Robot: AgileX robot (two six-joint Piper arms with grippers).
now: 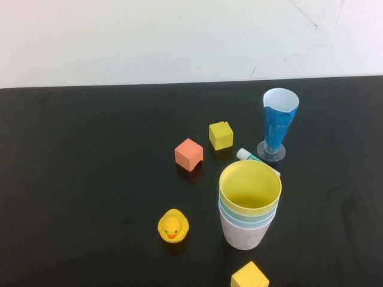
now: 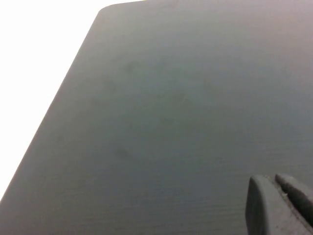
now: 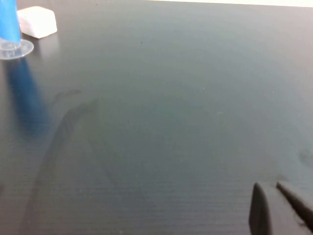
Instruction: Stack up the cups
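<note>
1. Cups (image 1: 249,206): all nested in one upright stack at front centre-right of the black table (image 1: 78,179). Yellow cup (image 1: 250,185) sits on top; a pale blue rim and a pale green rim show beneath it; the pale bottom cup (image 1: 245,234) carries the rest. Judgement: stacking looks complete; no loose tumbler is visible.
2. Near clutter: yellow block (image 1: 249,277) just in front of the stack, rubber duck (image 1: 173,227) to its left.
3. Left gripper (image 2: 281,203): clenched, empty, touching nothing, over bare table; absent from the high view.
4. Right gripper (image 3: 279,208): clenched, empty, over bare table, well apart from the stack.
5. Behind the stack: white tube (image 1: 254,158), orange block (image 1: 188,154), second yellow block (image 1: 221,135), and the blue stemmed glass (image 1: 278,122), not part of the task.
6. Next move, judged: none on the cups; arms only need to stay clear.
</note>
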